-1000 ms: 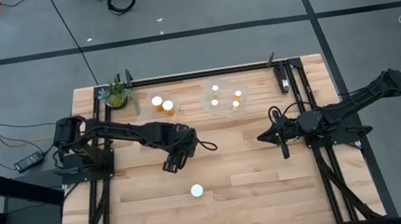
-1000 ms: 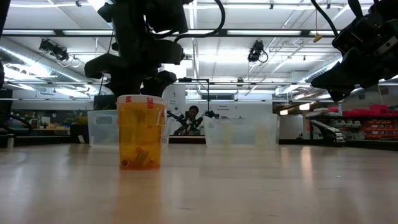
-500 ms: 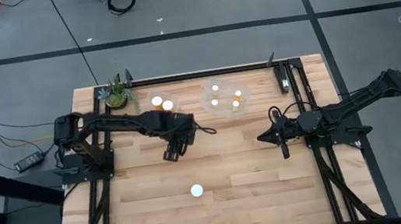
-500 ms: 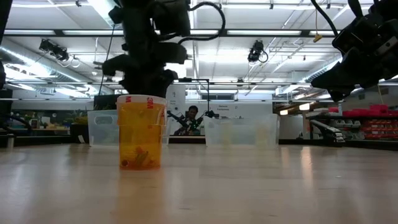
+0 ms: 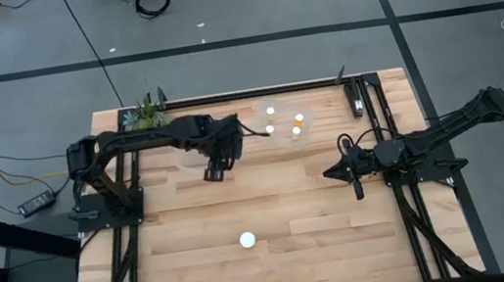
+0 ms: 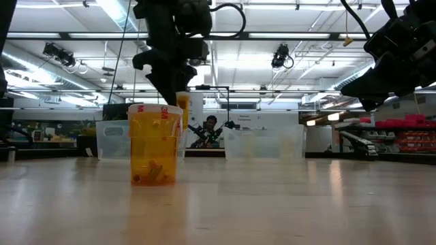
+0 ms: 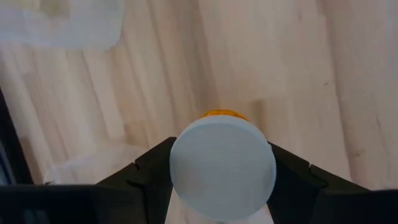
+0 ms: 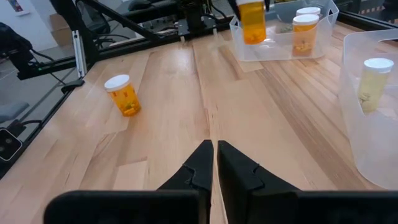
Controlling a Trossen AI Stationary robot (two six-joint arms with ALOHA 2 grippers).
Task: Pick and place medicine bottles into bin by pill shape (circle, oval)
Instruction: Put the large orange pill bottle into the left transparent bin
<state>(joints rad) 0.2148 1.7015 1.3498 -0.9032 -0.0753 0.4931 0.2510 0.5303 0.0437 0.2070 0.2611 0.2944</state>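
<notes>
My left gripper (image 5: 215, 173) is shut on an amber medicine bottle with a white cap (image 7: 222, 167), held above the table beside the left clear bin (image 8: 283, 43). The held bottle also shows in the low view (image 6: 182, 109) and in the right wrist view (image 8: 252, 22). One more bottle (image 5: 247, 240) stands upright on the table near the front; it also shows in the low view (image 6: 155, 144). The right clear bin (image 5: 281, 137) holds several bottles. My right gripper (image 5: 357, 185) is shut and empty at the table's right. My left gripper pinches the bottle's upper end at the white cap (image 7: 186, 180) between its two fingers. The fingers come from above, pointing down. The bottle hangs upright below them (image 6: 182, 112), lifted clear of the table.
A small green potted plant (image 5: 145, 116) stands at the far left corner. The left bin holds two bottles (image 8: 301, 28). Bare wood lies between the two arms and around the standing bottle.
My left gripper has gone toward the table's far edge, toward the left bin, carrying the bottle clear of the table and upright. The standing bottle and my right arm have kept still.
</notes>
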